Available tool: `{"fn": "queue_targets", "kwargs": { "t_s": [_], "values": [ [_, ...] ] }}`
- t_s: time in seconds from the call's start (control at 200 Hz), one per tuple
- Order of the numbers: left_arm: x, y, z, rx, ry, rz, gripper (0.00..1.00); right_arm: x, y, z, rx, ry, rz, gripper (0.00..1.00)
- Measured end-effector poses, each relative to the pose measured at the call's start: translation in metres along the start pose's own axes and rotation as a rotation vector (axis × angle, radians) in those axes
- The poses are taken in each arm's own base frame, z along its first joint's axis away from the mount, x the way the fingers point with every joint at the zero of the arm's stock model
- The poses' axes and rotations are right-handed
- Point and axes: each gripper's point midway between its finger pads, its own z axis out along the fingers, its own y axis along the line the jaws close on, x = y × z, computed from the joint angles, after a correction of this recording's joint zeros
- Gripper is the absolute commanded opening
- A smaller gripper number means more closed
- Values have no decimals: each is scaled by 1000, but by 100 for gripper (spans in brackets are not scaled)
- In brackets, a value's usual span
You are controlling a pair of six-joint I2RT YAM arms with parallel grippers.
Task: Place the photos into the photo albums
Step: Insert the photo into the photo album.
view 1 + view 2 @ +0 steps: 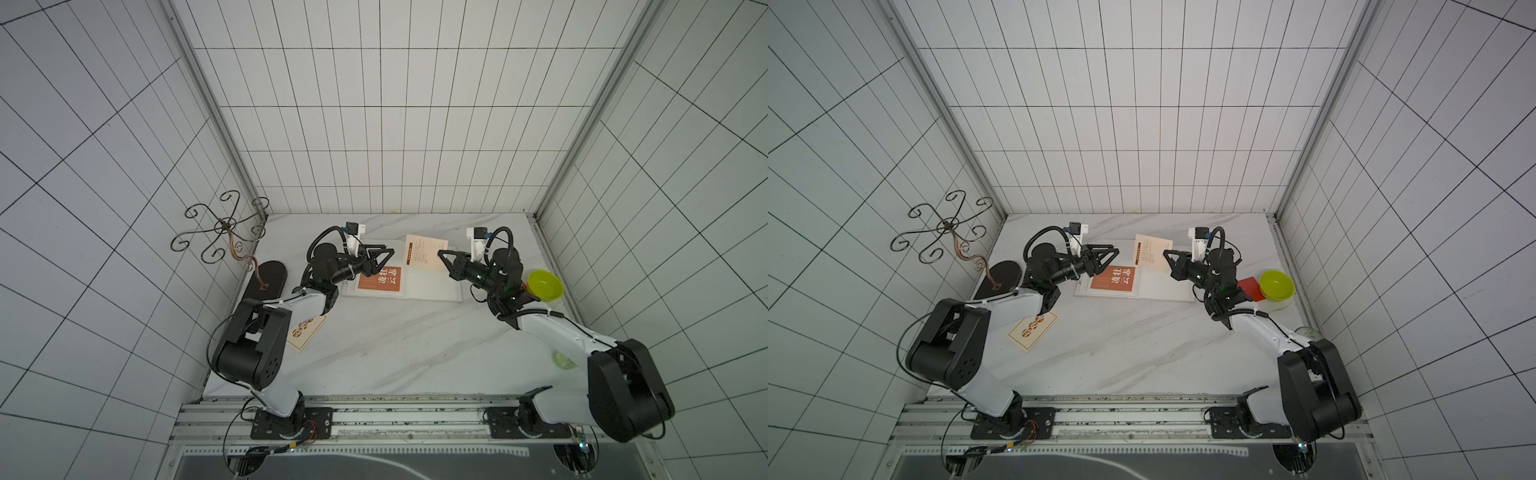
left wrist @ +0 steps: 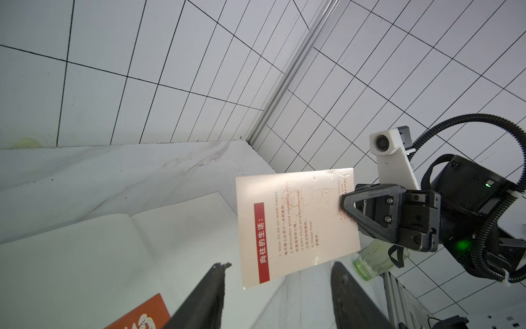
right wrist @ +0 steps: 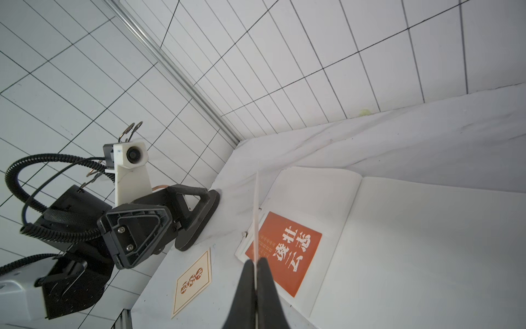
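Above the album (image 1: 432,286), the right hand (image 1: 441,252) pinches a cream photo (image 1: 424,251).

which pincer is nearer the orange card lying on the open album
Left. The left pincer is open right over the orange card; the right pincer is across the album, shut on a cream card.

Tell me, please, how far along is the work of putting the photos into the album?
Done: one orange photo lies on an open page of the album. In hand: the right gripper is shut on a cream photo, held in the air near the other page; the left gripper is open, empty. Left: a patterned cream card on the table and a red card beside the green bowl.
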Motion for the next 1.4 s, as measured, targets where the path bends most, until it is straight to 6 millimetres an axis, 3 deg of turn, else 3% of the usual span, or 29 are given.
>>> {"fn": "queue_targets", "kwargs": {
  "t_s": [0.17,0.325,0.605,0.74,0.98,1.144,1.259,1.399],
  "values": [
    [-26,11,13,-70,-14,42,58,-18,-17,-17,81,-103,2,0],
    [-46,30,26,-172,1,70,58,-22,-39,-30,174,-174,18,0],
    [-16,78,29,-338,100,3,58,-31,-64,-38,266,-259,51,0],
    [-6,93,31,-390,145,-29,58,-21,-78,-31,280,-238,96,0],
    [2,102,30,-429,190,-60,58,-1,-98,-15,279,-202,187,0],
    [11,112,33,-449,223,-87,57,27,-116,-2,283,-126,248,0],
    [17,126,41,-469,249,-108,55,46,-131,11,289,-66,294,0],
    [24,149,55,-504,296,-142,55,52,-139,30,266,-38,318,0]
  ]
}}
